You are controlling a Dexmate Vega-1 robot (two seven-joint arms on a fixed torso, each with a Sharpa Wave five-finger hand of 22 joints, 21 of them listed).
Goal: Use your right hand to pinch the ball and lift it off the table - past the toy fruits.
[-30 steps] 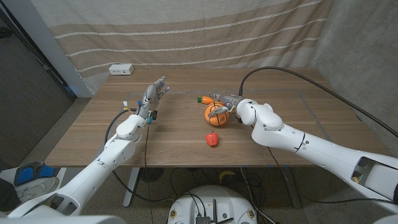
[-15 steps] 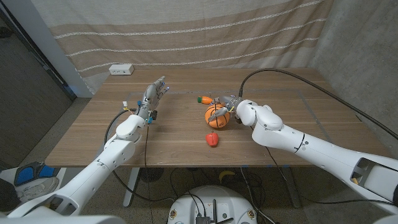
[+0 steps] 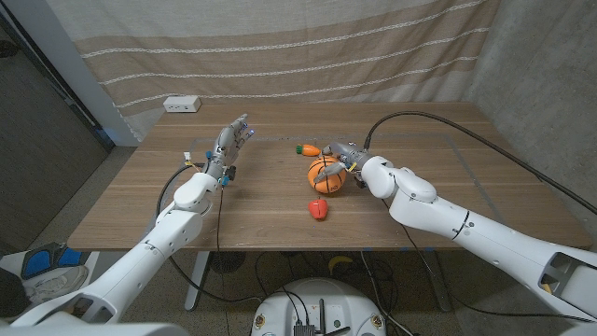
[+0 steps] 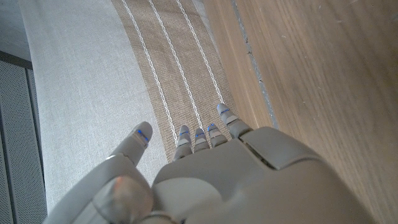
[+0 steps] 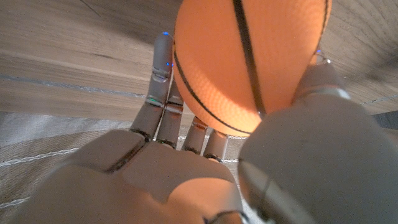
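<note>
A robot's right hand (image 3: pixel 341 159) closes thumb and fingers on an orange ball (image 3: pixel 325 174) just right of centre in the head view, on a wooden table (image 3: pixel 131 201); whether the ball has left the wood cannot be told. The lift will likely go best straight up, grip held even, since a toy carrot (image 3: pixel 305 148) lies just above the ball in the frame and a red toy fruit (image 3: pixel 319 210) just below. The left hand (image 3: pixel 230 143), at centre left, holds nothing, fingers extended and apart. The ball, basketball-patterned with black seams on a pebbled skin, looks soft enough to slip if squeezed unevenly
</note>
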